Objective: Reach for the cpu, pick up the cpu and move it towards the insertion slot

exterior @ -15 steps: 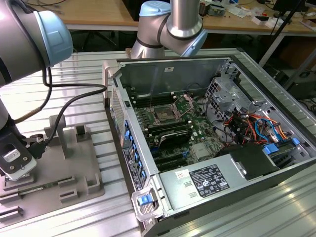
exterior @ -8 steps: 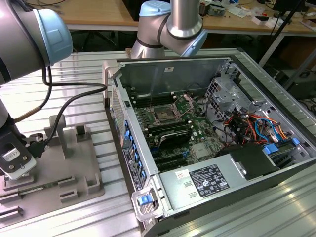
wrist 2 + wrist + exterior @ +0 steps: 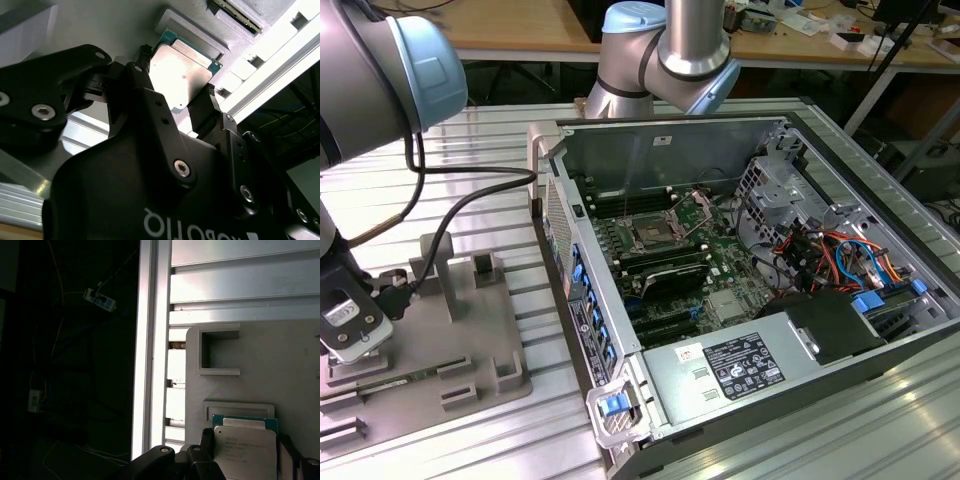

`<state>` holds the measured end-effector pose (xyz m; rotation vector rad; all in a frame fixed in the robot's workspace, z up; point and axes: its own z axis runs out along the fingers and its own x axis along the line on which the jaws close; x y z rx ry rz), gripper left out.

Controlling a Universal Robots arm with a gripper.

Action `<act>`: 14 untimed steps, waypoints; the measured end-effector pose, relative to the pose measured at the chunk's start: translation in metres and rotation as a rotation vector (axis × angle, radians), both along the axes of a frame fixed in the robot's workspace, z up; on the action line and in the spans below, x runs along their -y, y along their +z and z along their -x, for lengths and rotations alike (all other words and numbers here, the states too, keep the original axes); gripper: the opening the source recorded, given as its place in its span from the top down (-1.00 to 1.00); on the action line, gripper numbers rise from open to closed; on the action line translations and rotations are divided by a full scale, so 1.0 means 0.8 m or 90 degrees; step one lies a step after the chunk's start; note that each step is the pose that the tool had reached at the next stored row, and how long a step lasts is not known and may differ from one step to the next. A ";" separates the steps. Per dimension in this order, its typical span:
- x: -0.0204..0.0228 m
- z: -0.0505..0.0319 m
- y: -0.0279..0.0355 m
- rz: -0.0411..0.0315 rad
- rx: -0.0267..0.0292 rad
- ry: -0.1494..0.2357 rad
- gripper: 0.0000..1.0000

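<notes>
Second wrist view: claw point(image 3: 177, 75) at cpu point(image 3: 186, 70); grey tray point(image 3: 115, 25), rail point(image 3: 272, 72) adj.

Open computer case point(image 3: 660, 150) beside grey fixture plate point(image 3: 485, 335).

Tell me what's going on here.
The arm's claw is down over the grey fixture at the exterior view's left. It is closed on the cpu, which sits just off its holder pocket. The insertion slot lies inside the open computer case, well off to the exterior view's right.
</notes>
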<state>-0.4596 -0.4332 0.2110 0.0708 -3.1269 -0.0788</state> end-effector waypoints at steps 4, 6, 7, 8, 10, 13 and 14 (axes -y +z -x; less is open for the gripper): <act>-0.0001 0.000 0.0008 -0.0001 0.0001 0.000 -0.09; 0.0000 0.000 0.0015 -0.0001 0.0001 0.000 -0.09; 0.0000 0.000 0.0016 -0.0002 0.0002 0.000 -0.09; 0.0000 0.000 0.0022 0.0000 0.0001 0.000 -0.09; 0.0000 0.000 0.0044 -0.0001 0.0001 0.000 -0.09; 0.0000 0.000 0.0067 -0.0001 0.0002 0.000 -0.09; 0.0000 0.000 0.0071 0.0000 0.0001 0.000 -0.09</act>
